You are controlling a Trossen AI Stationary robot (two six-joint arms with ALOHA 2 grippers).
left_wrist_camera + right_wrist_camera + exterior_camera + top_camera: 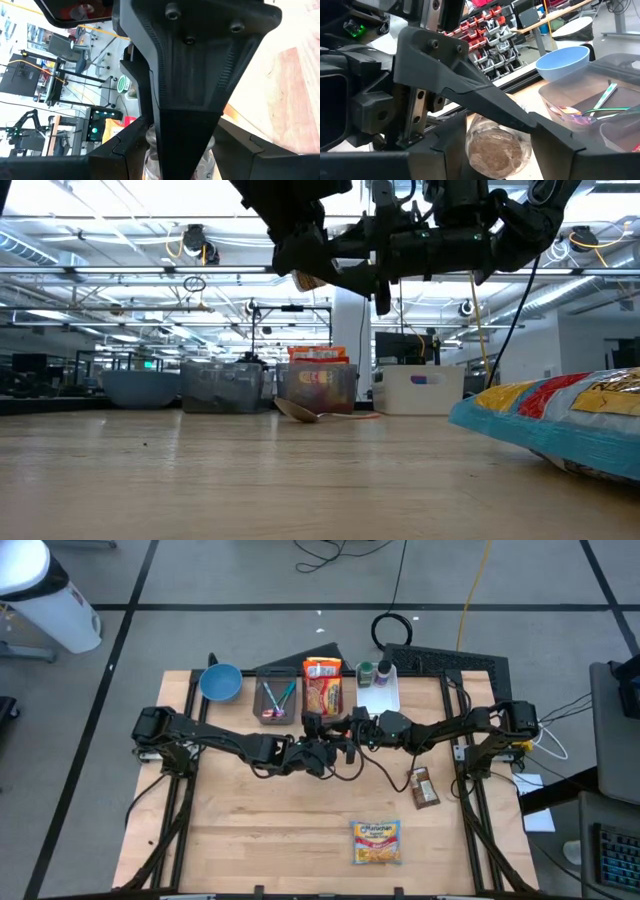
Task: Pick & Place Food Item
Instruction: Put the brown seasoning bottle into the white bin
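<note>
From above, seen meeting over the middle of the table (250, 830): left gripper (320, 753) reaching in from its side, right gripper (337, 730) from the other, tips crowded together so that nothing between them can be made out; elsewhere lying flat, a noodle packet (376, 841) near the front edge and a brown bar (424, 786) under the right arm, both well apart from the grippers; along the back, a blue bowl (219, 682) and clear bins (277, 698). From table height, hanging high above the wood: a tan wrapped snack (305, 279) peeking out below the dark cluster of both wrists, most of it hidden by them; impossible to say here which fingers touch it. Through the left wrist: clamped on that snack, by the look of it, with crinkled clear wrap between the arm's own fingers; blocked across the middle by one broad finger of the other arm, so the snack's full shape and long axis hard to read. Through the right wrist: round brown face of the snack lying straight ahead, between the right arm's own fingers; cannot tell whether they stand off it or already press it; judged a hand-over, hinging on the right fingers straddling the snack squarely
</note>
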